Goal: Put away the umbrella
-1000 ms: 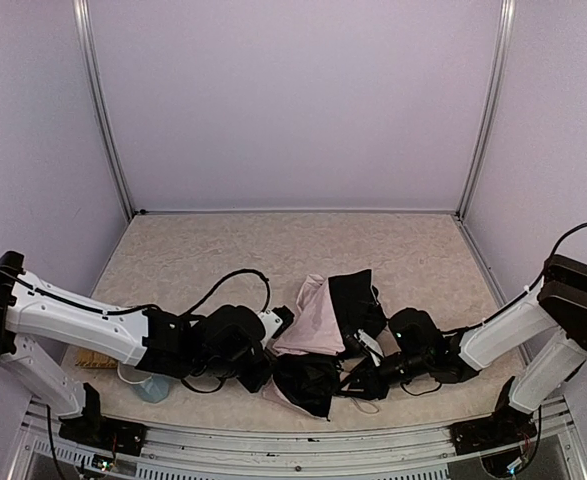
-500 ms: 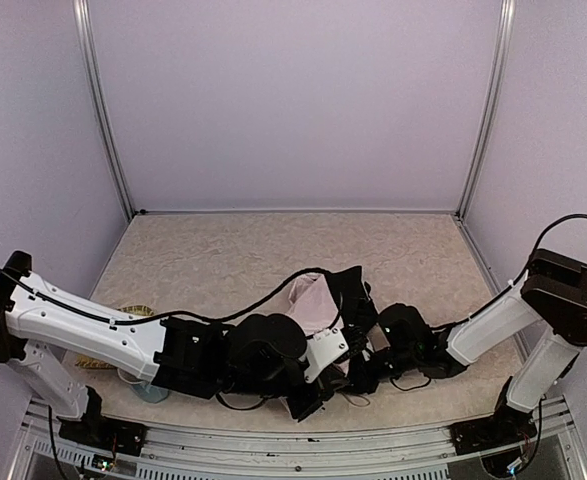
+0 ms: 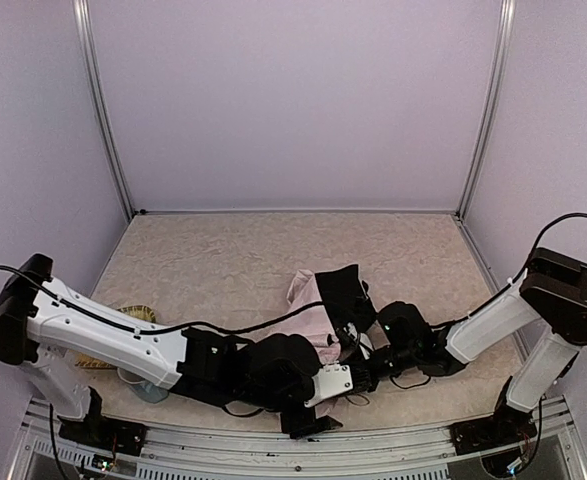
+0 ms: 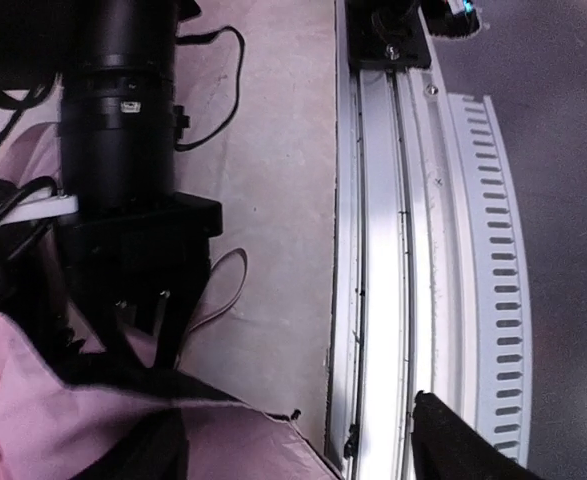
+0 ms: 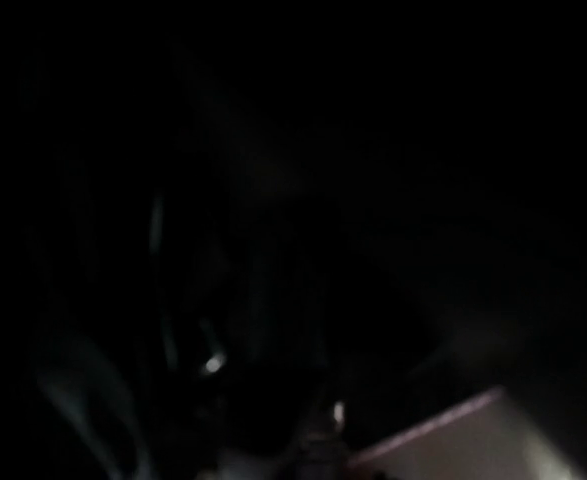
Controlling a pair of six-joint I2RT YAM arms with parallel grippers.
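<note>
**Pink canopy bunched up, umbrella not yet stowed**

Top view: the umbrella (image 3: 323,300) lies near the front of the bench (image 3: 223,250), btwn the two arms. It is a crumpled heap, pale pink outside w/ black lining showing. It is collapsed rather than spread, but the folds are loose, not wrapped or strapped. A wicker basket and a bucket-like container show at the left, but where it should end up can't be told. The left tool (image 3: 311,420) sits at the near edge, just in front of the heap. The right tool (image 3: 358,372) is buried in the folds on the heap's right side; its jaws are hidden here.

Left wrist view: one black fingertip (image 4: 463,455) stands far off to the right, over the metal rail (image 4: 383,250). Pink fabric (image 4: 63,400) fills the lower left corner, well apart from it. So the left tool is wide and holds nothing. The right arm's black wrist (image 4: 123,150) dips into the lining; whether it grips fabric, a rib or nothing can't be told. A thin pale loop (image 4: 223,290) lies on the bench beside it, poss. the strap.

Right wrist view: nearly all black, only a pale pink edge (image 5: 453,440) low right. No info on the jaws.

Judgement: approx mid-task. Collapsing looks done; gathering the folds, fastening and stowing are left.
</note>
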